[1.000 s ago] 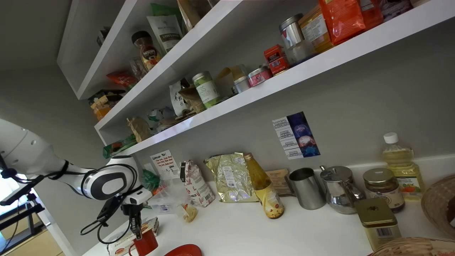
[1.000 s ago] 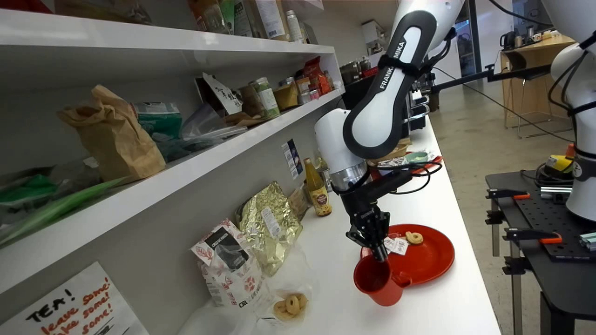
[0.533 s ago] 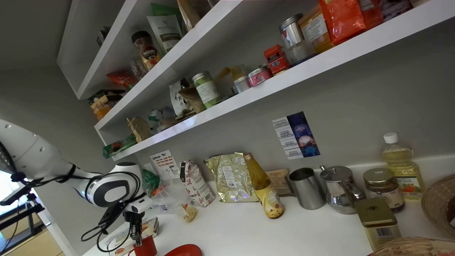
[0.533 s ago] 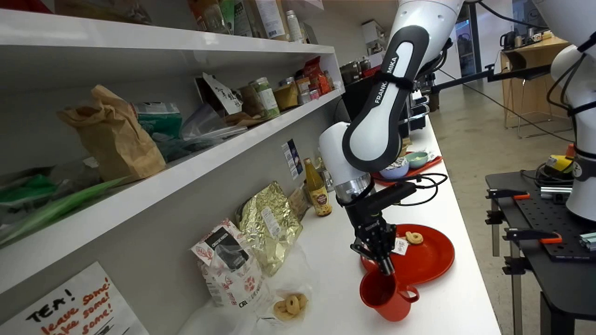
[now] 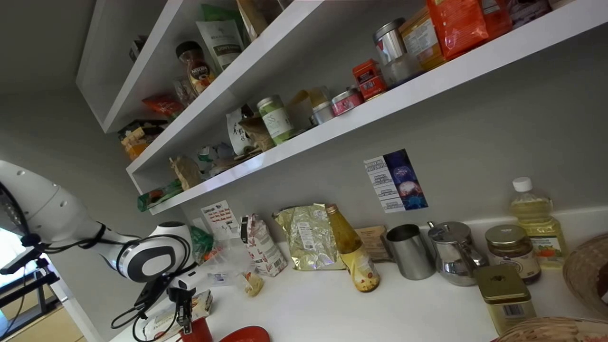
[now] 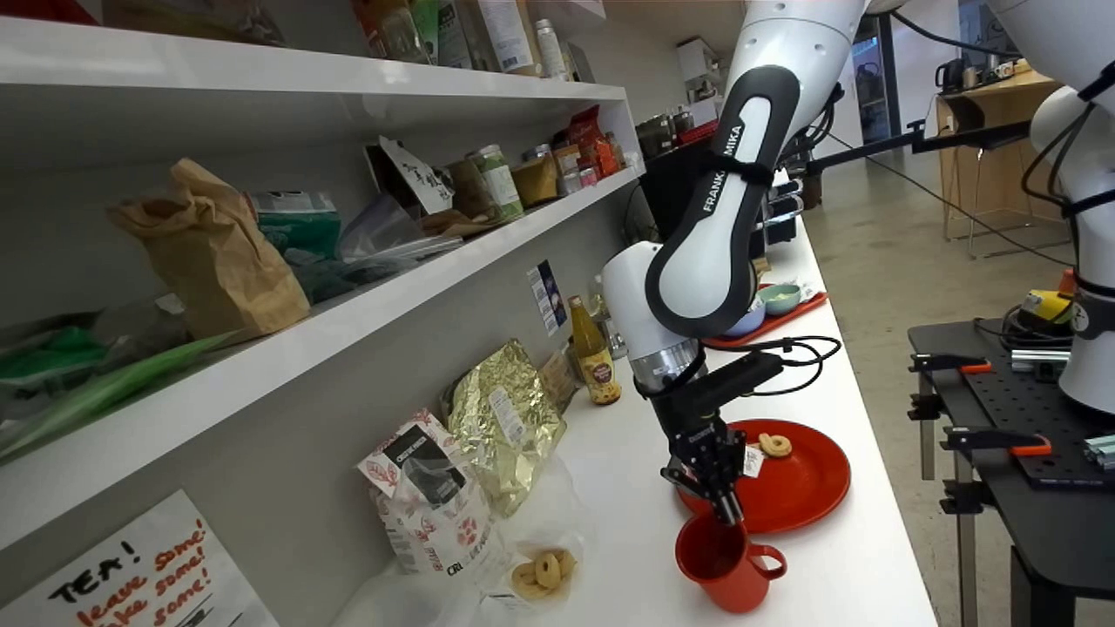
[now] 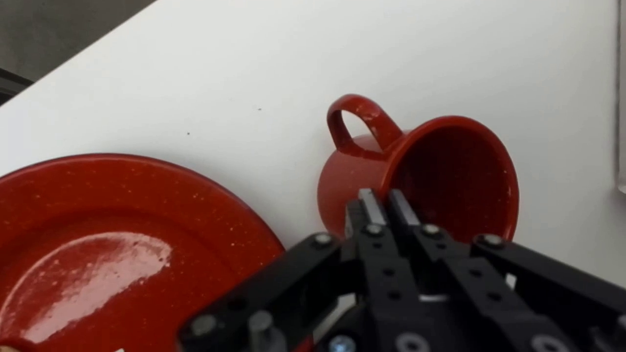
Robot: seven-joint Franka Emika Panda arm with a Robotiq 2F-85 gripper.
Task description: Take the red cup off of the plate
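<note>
- Now, in an exterior view, the gripper (image 5: 186, 328) and the red cup (image 5: 203, 331) sit lower than 1 second ago, which suggests setting down.
- In an exterior view, the cup shows lower too, clearer of the plate (image 6: 810, 486); whether its base touches the counter (image 6: 836, 570), I cannot tell.
- In the wrist view, 2 fingers (image 7: 372, 208) are clamped on the cup's wall, 1 inside, 1 outside; counter shows between cup and plate. Probably only release remains.

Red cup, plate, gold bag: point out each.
Red cup (image 7: 440, 171), wrist view, on the inner wall.
Plate (image 6: 797, 486), in an exterior view, on a bare part.
Gold bag (image 5: 307, 236), in an exterior view, on its label.
</note>
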